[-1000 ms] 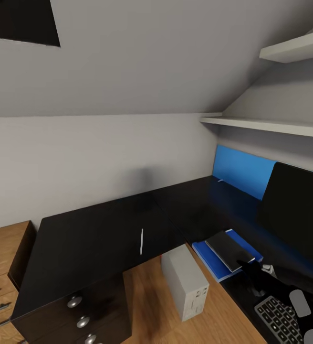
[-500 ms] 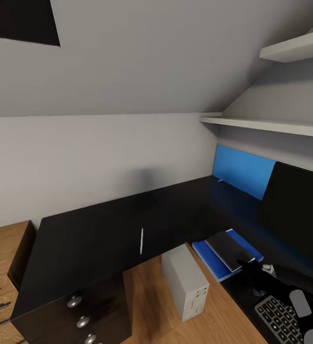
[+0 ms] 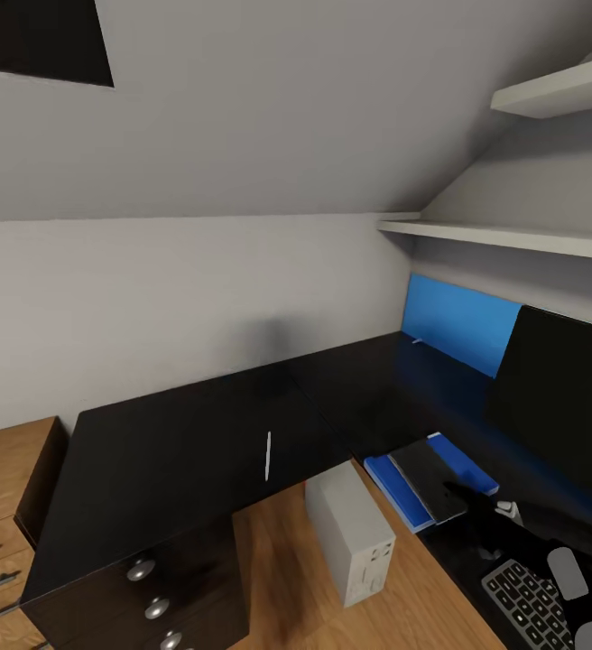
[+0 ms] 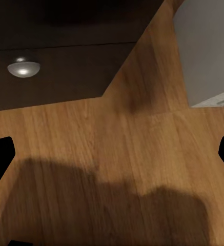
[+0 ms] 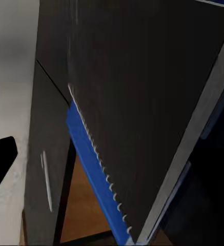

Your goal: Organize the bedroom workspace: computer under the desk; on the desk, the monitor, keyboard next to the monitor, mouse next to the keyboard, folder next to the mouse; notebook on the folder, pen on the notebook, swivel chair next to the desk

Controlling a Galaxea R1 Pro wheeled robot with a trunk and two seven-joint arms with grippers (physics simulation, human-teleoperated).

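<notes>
Nothing is reading as text anywhere right now. The keyboard [image 3: 529, 603] at the desk's [image 3: 179, 451] near right edge is showing dark keys, but any legends are too small to make out, and the computer's [image 3: 351, 534] grey front panel is carrying only tiny unreadable marks.

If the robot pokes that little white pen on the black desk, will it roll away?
Probably it would. The pen looks like a slim round stick lying flat on the smooth black desk, so a sideways nudge could set it rolling. It also looks very light, so it may skid. Being so thin, it may be tricky to pinch.
</notes>
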